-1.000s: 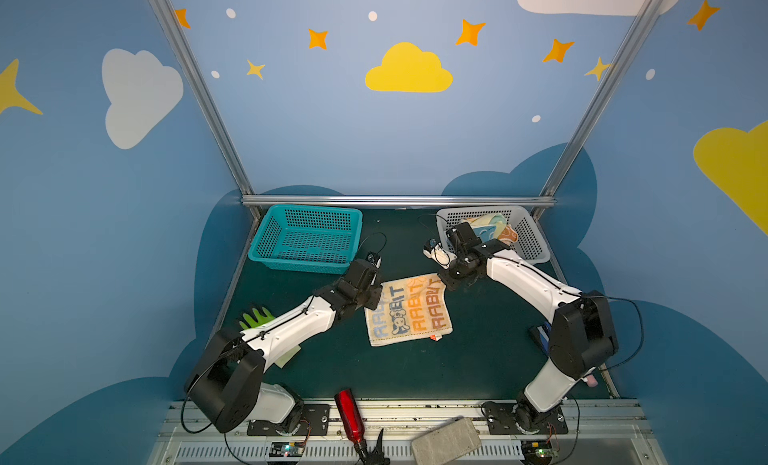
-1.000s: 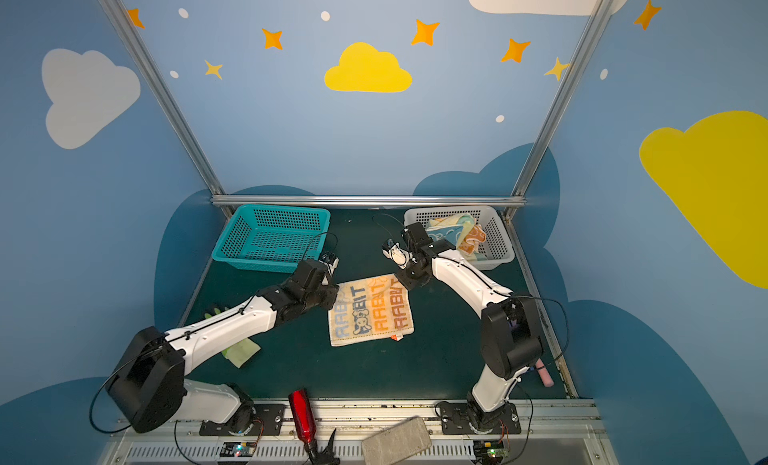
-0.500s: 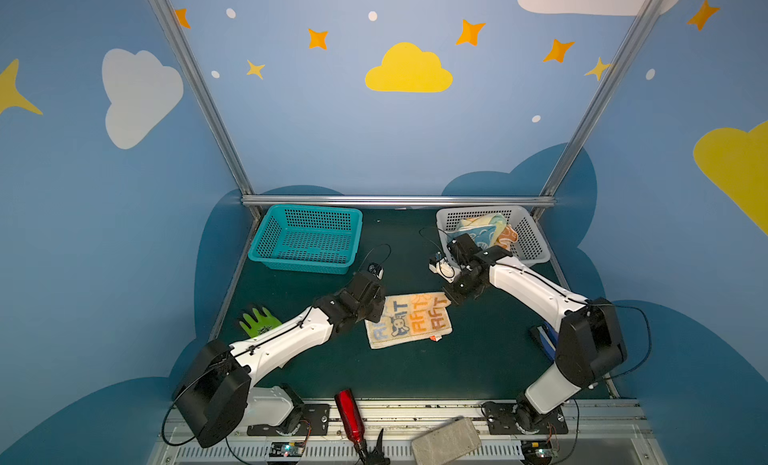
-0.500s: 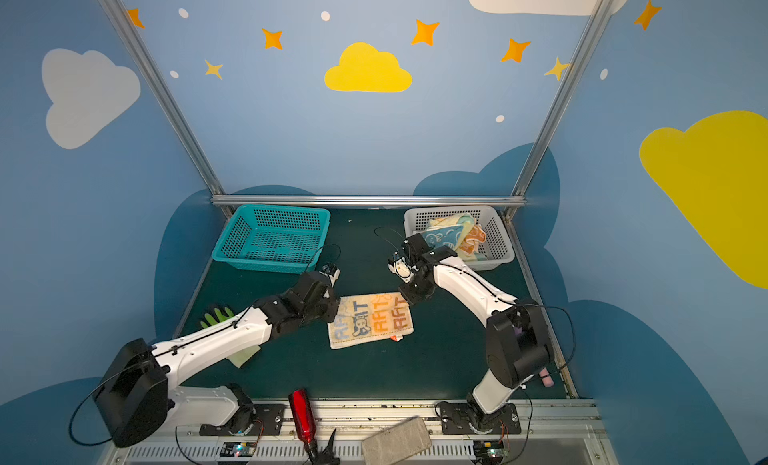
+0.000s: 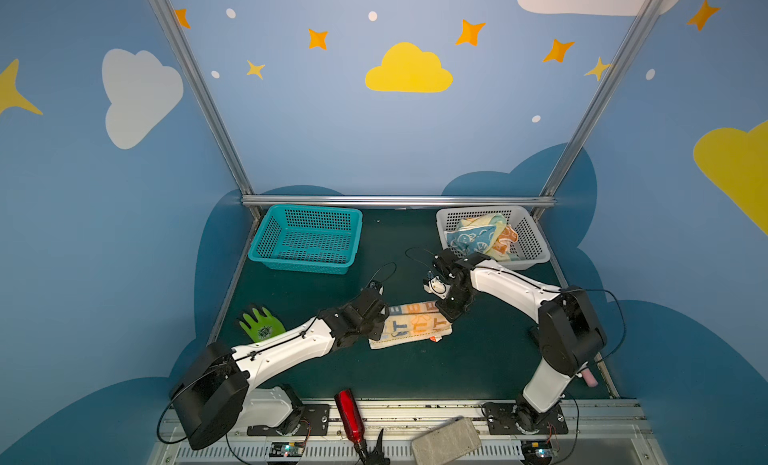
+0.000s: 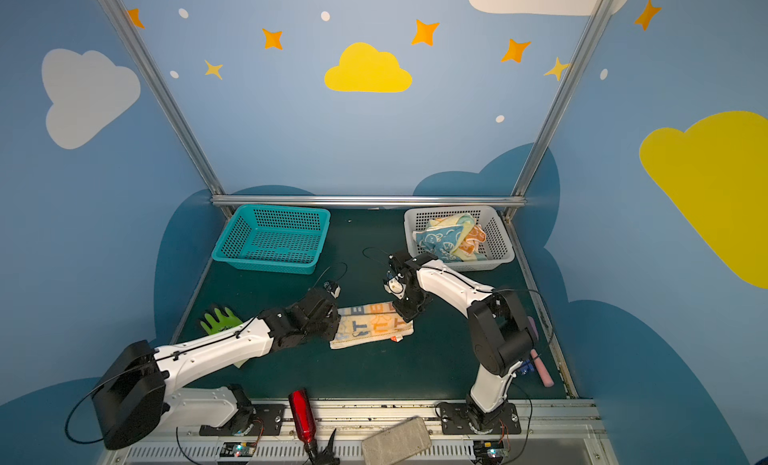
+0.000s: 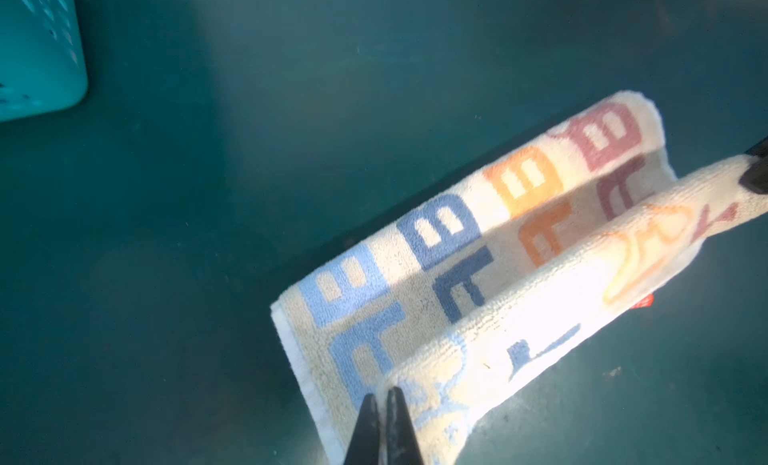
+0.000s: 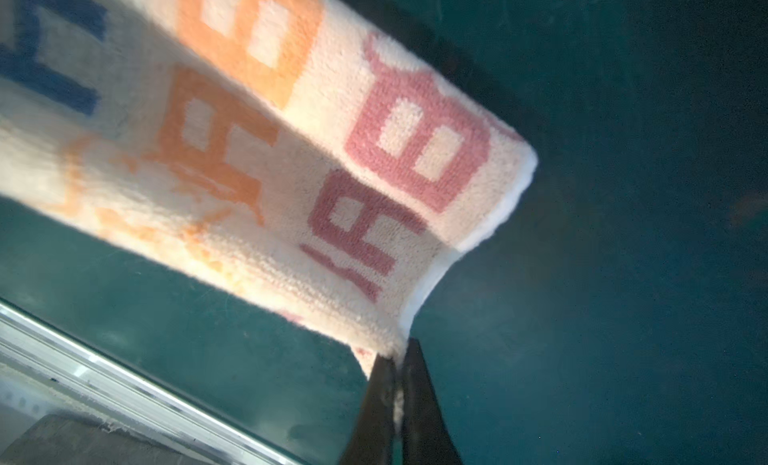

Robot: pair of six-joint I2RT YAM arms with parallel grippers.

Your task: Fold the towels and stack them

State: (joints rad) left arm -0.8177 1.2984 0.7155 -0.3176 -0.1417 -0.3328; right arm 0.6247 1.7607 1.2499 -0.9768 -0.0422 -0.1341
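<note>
The cream towel [image 5: 411, 325] [image 6: 374, 328] with orange, blue and pink letters lies on the green mat, its far half doubled over toward the front. My left gripper [image 5: 380, 323] [image 7: 384, 394] is shut on the folded-over edge at the towel's [image 7: 457, 242] left end. At the right end, my right gripper [image 5: 451, 315] [image 8: 397, 359] pinches a corner of the towel [image 8: 291, 151], which is lifted slightly off the mat. More towels [image 5: 482, 238] [image 6: 451, 238], blue, pale yellow and orange, are bunched in the white basket [image 5: 536, 251].
A teal basket [image 5: 305, 238] stands at the back left. A green glove [image 5: 262, 323] lies beside my left arm. A red bottle [image 5: 349, 417] and a grey block [image 5: 446, 442] sit on the front rail, and a pink item [image 5: 590, 377] lies at the right edge.
Both grippers have drawn the towel's far edge toward the front, folding it from a flat square into a narrow strip. Both arms have come nearer the front edge.
</note>
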